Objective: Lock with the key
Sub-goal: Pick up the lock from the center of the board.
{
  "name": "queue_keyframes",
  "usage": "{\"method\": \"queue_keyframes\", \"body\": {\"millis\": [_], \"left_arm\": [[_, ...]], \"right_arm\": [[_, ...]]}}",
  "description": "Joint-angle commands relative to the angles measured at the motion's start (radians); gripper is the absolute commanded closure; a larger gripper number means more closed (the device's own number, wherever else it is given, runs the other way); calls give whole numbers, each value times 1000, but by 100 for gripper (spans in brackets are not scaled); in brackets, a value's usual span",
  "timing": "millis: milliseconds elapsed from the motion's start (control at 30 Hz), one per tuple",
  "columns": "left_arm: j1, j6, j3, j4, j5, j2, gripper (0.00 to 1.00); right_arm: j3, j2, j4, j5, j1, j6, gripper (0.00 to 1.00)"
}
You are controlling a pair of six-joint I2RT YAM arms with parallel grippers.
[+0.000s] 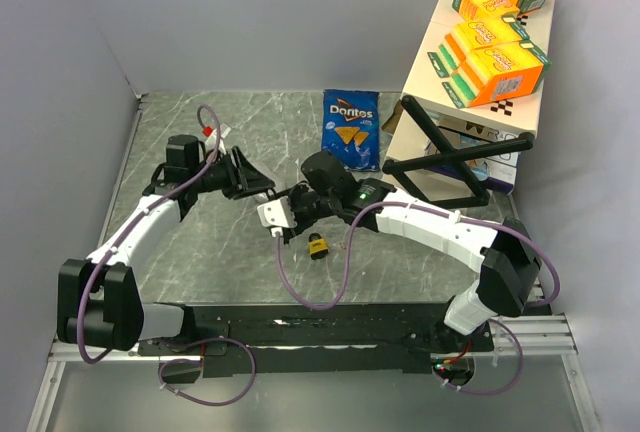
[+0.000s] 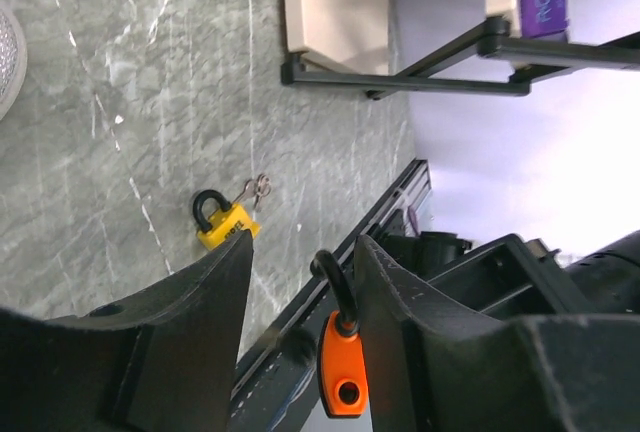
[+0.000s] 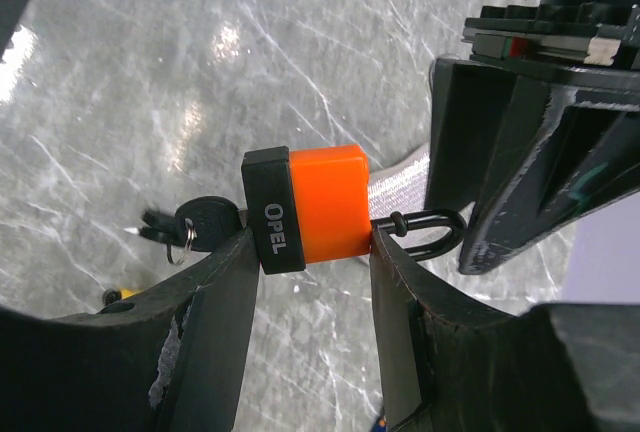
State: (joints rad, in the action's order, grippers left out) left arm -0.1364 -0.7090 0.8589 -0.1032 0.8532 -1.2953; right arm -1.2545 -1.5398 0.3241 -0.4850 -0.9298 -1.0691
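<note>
Grey marble table, plain grey walls, two padlocks: yellow padlock lying loose, orange padlock clamped in the right gripper, left gripper parted around its shackle.

Black rack right; tabletop left.

Padlocks: two, the orange padlock and the yellow padlock
Keys: one black-headed, others small and silver
Doritos bag: one
Orange boxes: four
Black rack: one
Arms: two, left arm and right arm
</note>
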Motion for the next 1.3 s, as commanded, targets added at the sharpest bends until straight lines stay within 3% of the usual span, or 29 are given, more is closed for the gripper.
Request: {"method": "queue_keyframes", "body": {"millis": [0,400,500,733,800,867,900,967,1000,1100,1267], "left_arm": [[-20,43,32,-27,-22,-9,50],[-68,68,32,-30,-3,-18,57],[-74,68,32,-26,4,-21,64],[-74,49,42,-21,12,-24,99],[-65,49,71,-26,17,-28,99],[-31,33,95,-18,33,-27,99],[-17,28,101,-13,53,-24,99],[26,20,111,-12,72,-10,99],[41,20,114,-12,87,-4,99],[92,10,118,-13,99,28,99],[158,-87,92,48,128,99,99]], "right_arm": [[-32,7,-19,68,-15,-48,100],[-66,-26,18,80,-24,-40,100],[-72,-29,18,83,-26,-45,100],[-74,-33,6,85,-32,-48,100],[-59,-26,-16,98,-32,-39,100],[-45,-14,-66,134,-30,-13,90],[-34,-11,-83,150,-30,3,66],[-25,6,-115,181,-27,46,38],[-23,13,-120,204,-21,63,18],[-13,55,-106,195,-6,121,0],[-25,128,-62,134,46,299,0]]}}
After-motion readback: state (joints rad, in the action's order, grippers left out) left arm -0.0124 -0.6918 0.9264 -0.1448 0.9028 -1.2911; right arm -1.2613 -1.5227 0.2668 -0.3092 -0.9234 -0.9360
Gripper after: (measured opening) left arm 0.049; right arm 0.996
